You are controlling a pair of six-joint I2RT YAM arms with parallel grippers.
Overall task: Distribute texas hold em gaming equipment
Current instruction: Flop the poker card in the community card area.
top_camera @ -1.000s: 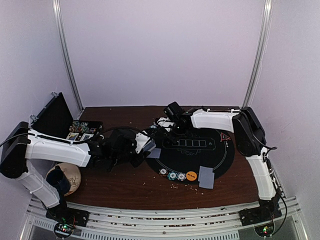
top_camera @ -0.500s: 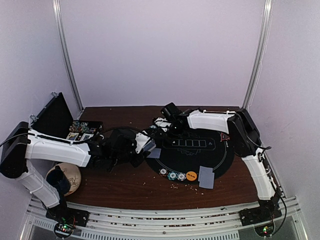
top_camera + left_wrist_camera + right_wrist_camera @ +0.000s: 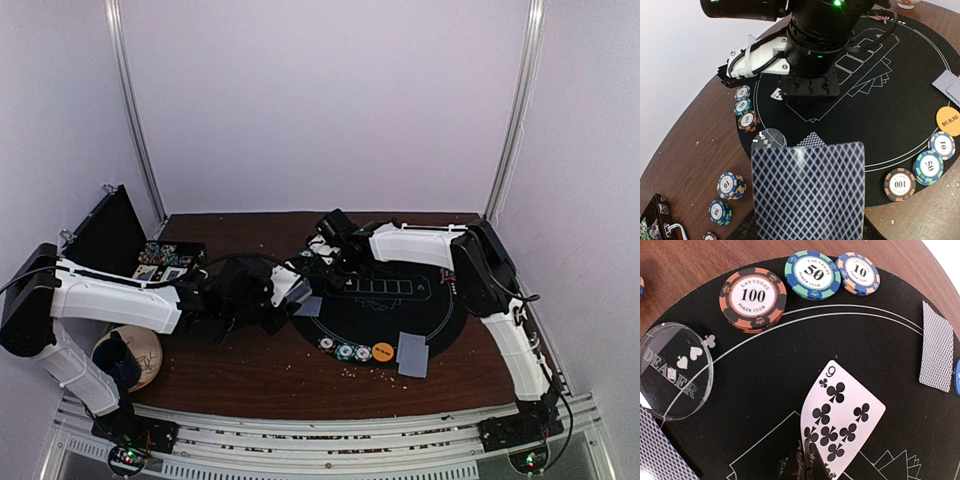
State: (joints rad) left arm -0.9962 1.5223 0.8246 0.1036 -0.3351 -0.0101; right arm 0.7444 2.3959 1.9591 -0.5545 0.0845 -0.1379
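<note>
At left, my left gripper [image 3: 292, 295] holds a blue-backed deck [image 3: 807, 192] over the edge of the black mat [image 3: 900, 100], unmoved. Rightward, my right gripper [image 3: 804, 464], shifted leftward since before, nips the nine of clubs [image 3: 842, 415] on the mat. Brown table [image 3: 250, 370]; pale walls [image 3: 320, 100].

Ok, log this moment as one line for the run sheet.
left tool: closed around face-down deck at mat edge | right tool: shut on nine of clubs, face up, over mat | on mat: dealer button, chips
</note>
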